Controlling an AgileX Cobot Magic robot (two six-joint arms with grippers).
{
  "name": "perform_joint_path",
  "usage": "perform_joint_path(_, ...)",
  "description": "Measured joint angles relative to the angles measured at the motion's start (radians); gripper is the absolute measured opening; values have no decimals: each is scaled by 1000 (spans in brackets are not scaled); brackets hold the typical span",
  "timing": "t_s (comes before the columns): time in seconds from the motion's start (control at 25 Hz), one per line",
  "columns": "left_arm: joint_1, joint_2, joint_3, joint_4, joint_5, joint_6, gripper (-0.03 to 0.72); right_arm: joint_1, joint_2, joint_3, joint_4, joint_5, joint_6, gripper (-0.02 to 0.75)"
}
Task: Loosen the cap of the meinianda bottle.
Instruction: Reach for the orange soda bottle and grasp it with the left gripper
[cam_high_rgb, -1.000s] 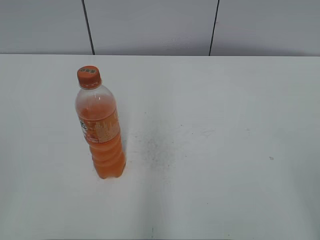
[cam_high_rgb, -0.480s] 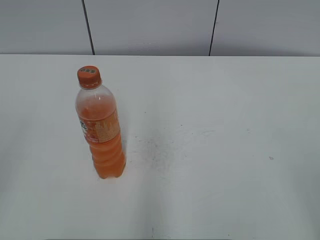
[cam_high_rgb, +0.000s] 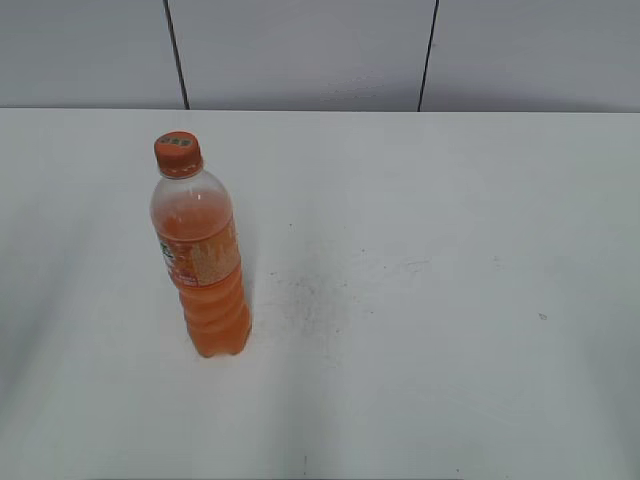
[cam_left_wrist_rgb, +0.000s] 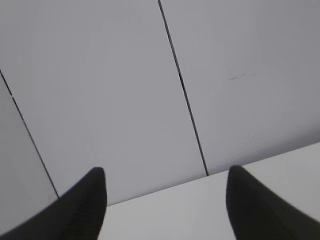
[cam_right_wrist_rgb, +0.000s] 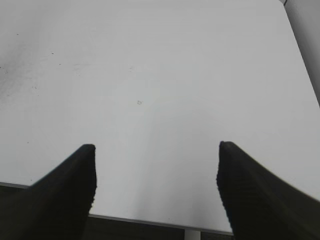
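Note:
The meinianda bottle (cam_high_rgb: 205, 270) stands upright on the left part of the white table, with orange drink inside and an orange label. Its small orange cap (cam_high_rgb: 177, 153) sits on top. Neither gripper shows in the exterior view. My left gripper (cam_left_wrist_rgb: 165, 175) is open and empty, and its view shows only the grey wall and the table's far edge. My right gripper (cam_right_wrist_rgb: 156, 149) is open and empty above bare table near the front edge. The bottle is out of both wrist views.
The white table (cam_high_rgb: 430, 300) carries faint dark specks near its middle (cam_high_rgb: 310, 295). A grey panelled wall (cam_high_rgb: 300, 50) with dark seams stands behind it. The table's front edge (cam_right_wrist_rgb: 150, 220) shows in the right wrist view.

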Motion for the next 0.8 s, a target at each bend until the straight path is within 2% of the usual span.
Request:
perform_joint_path(0.12, 0, 138, 0, -42, -38, -25, 410, 0, 0, 0, 0, 0, 0, 563)
perform_joint_path(0.36, 0, 428, -42, -50, -133, -54, 396, 0, 0, 0, 0, 0, 0, 563)
perform_joint_path(0.52, 2, 600, -137, 18, -139, -80, 392, 0, 0, 0, 0, 0, 0, 563)
perform_joint_path(0.6, 19, 678, -194, 100, -141, -142, 390, 0, 0, 0, 0, 0, 0, 563)
perform_joint_path(0.68, 68, 740, -239, 203, -155, -245, 389, 0, 0, 0, 0, 0, 0, 563)
perform_joint_path(0.8, 201, 825, -277, 494, -271, -510, 387, 0, 0, 0, 0, 0, 0, 563)
